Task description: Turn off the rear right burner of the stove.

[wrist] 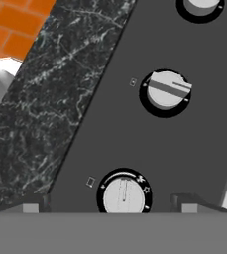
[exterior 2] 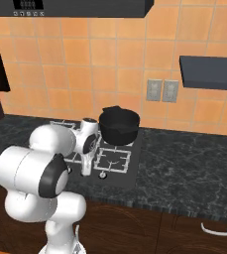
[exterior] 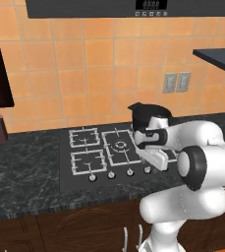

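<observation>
Hovering low over the near edge of the flat black glass stove (exterior: 65, 162), the white arm's gripper (wrist: 110, 206) has its fingers (wrist: 33, 204) spread wide, nothing pinched, w/ a round silver knob (wrist: 124, 195) sitting btwn the tips. Next knob (wrist: 167, 92) along lies further off. Rear right burner, small square w/ light-grey wire grate (exterior 2: 130, 142), sits far right under a black pot (exterior 2: 118, 125). Dark marbled countertop (exterior 2: 194, 158) surrounds the cooktop.
</observation>
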Controlling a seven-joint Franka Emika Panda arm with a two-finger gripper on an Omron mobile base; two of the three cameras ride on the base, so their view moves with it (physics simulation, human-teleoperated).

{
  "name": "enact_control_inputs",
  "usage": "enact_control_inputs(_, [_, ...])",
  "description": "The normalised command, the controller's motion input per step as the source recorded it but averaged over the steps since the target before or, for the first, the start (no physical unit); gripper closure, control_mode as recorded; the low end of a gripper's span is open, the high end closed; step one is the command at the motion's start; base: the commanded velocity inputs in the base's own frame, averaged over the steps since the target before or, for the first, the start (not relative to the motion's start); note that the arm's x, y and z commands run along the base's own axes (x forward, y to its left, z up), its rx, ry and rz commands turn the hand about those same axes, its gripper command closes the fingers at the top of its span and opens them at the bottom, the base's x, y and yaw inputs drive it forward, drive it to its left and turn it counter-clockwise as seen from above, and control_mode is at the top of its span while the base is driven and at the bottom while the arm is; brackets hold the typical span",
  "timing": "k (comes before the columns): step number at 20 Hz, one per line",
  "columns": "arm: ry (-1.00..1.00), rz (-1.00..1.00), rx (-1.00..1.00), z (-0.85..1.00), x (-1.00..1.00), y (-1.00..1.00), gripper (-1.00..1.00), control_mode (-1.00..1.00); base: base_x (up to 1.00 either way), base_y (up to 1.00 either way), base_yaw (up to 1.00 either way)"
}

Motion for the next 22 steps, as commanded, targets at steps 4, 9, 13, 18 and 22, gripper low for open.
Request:
enact_control_inputs(4, [0.02,0.0,0.0,-0.2,-0.05,-0.08,-1.0,-1.0,0.0,0.0,0.0])
enact_control_inputs(9, [0.08,0.0,0.0,-0.33,-0.01,0.0,-1.0,-1.0,0.0,0.0,0.0])
enact_control_inputs(13, [0.04,0.0,0.0,-0.43,-0.27,-0.04,-1.0,-1.0,0.0,0.0,0.0])
enact_control_inputs(18, [0.04,0.0,0.0,-0.4,-0.28,-0.02,-1.0,-1.0,0.0,0.0,0.0])
enact_control_inputs(22, [0.01,0.0,0.0,-0.44,-0.41,-0.02,-1.0,-1.0,0.0,0.0,0.0])
